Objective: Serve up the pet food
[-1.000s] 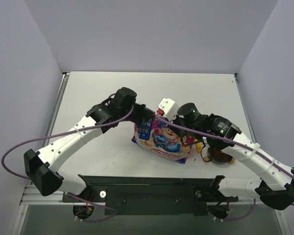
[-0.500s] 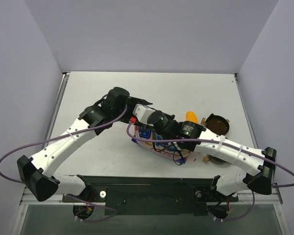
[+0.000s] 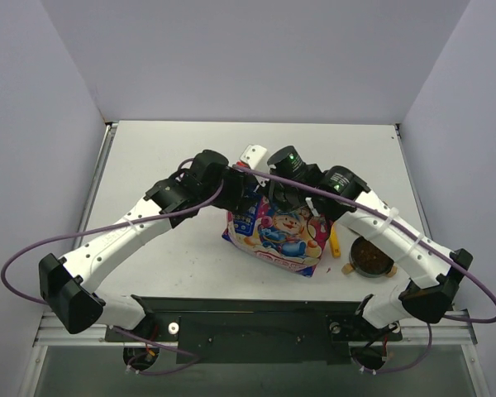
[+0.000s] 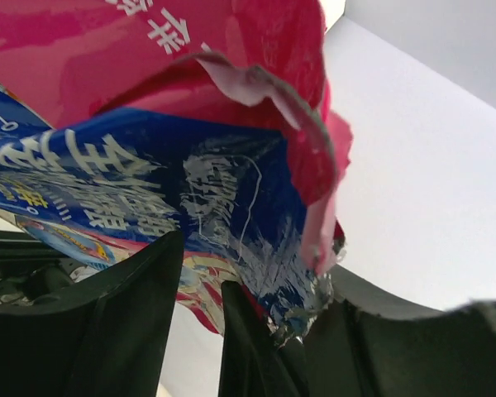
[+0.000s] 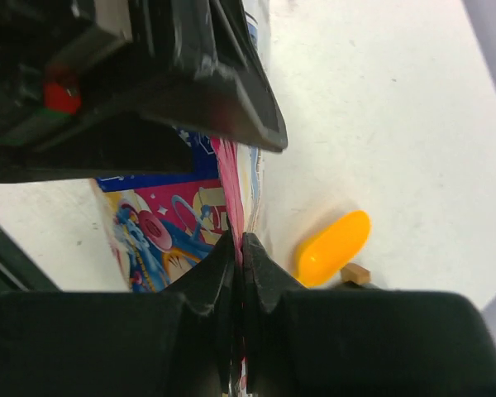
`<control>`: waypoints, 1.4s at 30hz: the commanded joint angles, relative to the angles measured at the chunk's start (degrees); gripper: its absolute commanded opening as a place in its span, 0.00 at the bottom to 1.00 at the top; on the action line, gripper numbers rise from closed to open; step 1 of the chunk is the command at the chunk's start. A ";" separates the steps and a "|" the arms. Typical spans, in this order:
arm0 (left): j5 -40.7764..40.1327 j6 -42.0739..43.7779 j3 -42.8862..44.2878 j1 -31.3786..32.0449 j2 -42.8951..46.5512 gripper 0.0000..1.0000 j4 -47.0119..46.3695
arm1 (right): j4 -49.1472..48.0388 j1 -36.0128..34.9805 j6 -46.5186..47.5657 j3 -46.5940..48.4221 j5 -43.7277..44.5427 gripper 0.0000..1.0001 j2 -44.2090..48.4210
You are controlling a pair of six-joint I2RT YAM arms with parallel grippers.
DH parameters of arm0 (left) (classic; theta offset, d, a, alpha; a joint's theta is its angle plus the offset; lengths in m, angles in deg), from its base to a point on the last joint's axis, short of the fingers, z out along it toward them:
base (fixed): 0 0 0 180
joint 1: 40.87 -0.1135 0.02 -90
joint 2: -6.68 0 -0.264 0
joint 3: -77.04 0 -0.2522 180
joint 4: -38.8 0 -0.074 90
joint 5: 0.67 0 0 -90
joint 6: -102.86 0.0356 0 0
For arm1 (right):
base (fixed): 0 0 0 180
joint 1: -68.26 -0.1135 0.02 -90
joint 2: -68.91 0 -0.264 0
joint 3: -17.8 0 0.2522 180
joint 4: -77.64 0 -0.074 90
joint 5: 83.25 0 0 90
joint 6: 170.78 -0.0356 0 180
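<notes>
Right gripper (image 5: pixel 238 248) being swung back, clamped on pink-and-blue printed plastic bag (image 3: pixel 285 236) rim for pouring | left gripper (image 4: pixel 256 273) clamped on bag rim too

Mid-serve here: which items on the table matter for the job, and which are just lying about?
In the job: pink-and-blue cartoon-printed bag, pinched by the right pincer; dark-brown kibble pellets in the black round bowl.
Lying about: yellow oval scoop, untouched beside the bag.
</notes>
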 commanded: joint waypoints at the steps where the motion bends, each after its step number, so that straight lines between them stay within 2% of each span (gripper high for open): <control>1: -2.04 -0.68 0.07 1.05 0.96 0.62 -2.96 | 2.95 1.14 -5.81 5.59 -10.75 0.00 1.00; 2: -2.30 -0.50 -0.02 0.79 0.87 0.59 -3.66 | 3.21 1.14 -6.16 5.85 -11.71 0.00 0.74; 3: -2.83 -0.07 -0.02 0.70 0.78 0.47 -4.28 | 3.12 1.23 -6.25 5.59 -12.33 0.00 0.91; 4: -3.09 0.20 -0.02 0.44 0.78 0.41 -5.24 | 3.21 1.23 -6.25 5.42 -12.60 0.00 1.00; 5: -3.27 0.20 -0.02 0.26 0.78 0.26 -5.60 | 3.21 1.23 -6.25 5.33 -12.43 0.00 1.18; 6: -3.53 0.20 -0.11 0.00 1.13 0.06 -5.95 | 3.21 1.23 -6.08 4.55 -12.25 0.00 1.53; 8: -5.02 -0.06 0.33 -0.09 1.92 0.00 -4.38 | 1.82 1.05 -5.37 2.88 -9.63 0.00 2.84; 9: -5.20 -0.24 1.03 -0.09 2.27 0.00 -2.80 | 0.94 0.88 -4.94 0.34 -5.61 0.02 4.59; 10: -4.86 -0.76 1.55 0.00 2.45 0.00 -1.83 | -1.34 0.70 -4.59 -0.99 -3.92 0.11 5.56; 11: -4.42 -0.94 2.69 -0.35 2.36 0.00 0.09 | -2.49 0.26 -3.89 -4.05 0.19 0.27 7.58; 13: -3.80 -1.11 4.54 -0.44 2.28 0.00 2.55 | -3.90 -0.44 -0.39 -6.70 2.33 0.37 9.52; 15: -3.19 -1.29 6.03 -0.97 1.92 0.00 4.32 | -5.48 -2.01 2.87 -9.51 6.53 0.41 10.84; 17: -1.79 -1.38 7.35 -1.41 1.40 0.00 5.29 | -7.41 -2.64 4.46 -11.45 9.88 0.41 10.94; 21: 0.50 -1.90 9.29 -1.58 0.43 0.00 7.05 | -11.81 -5.09 7.01 -13.65 16.31 0.40 10.50; 34: 1.74 -4.28 10.61 -1.67 -0.80 0.00 9.08 | -14.54 -7.21 10.44 -13.31 14.82 0.41 6.20; 35: 1.74 -4.37 10.53 -1.59 -0.80 0.00 9.17 | -14.11 -7.12 10.71 -13.13 14.56 0.38 5.93; 37: 1.74 -4.11 10.44 -1.76 -0.80 0.00 9.25 | -12.27 -7.03 10.71 -11.64 14.90 0.04 4.53; 38: 1.74 -3.67 10.35 -1.93 -0.80 0.00 9.51 | -11.21 -6.16 9.06 -9.98 14.30 0.00 4.09; 41: 1.74 -2.70 10.26 -2.37 -0.80 0.00 10.66 | -4.37 -1.77 3.69 -5.15 1.86 0.00 4.08; 42: 1.56 -2.26 10.17 -2.46 -0.63 0.00 10.92 | -3.48 -0.46 2.11 -4.70 0.07 0.00 4.34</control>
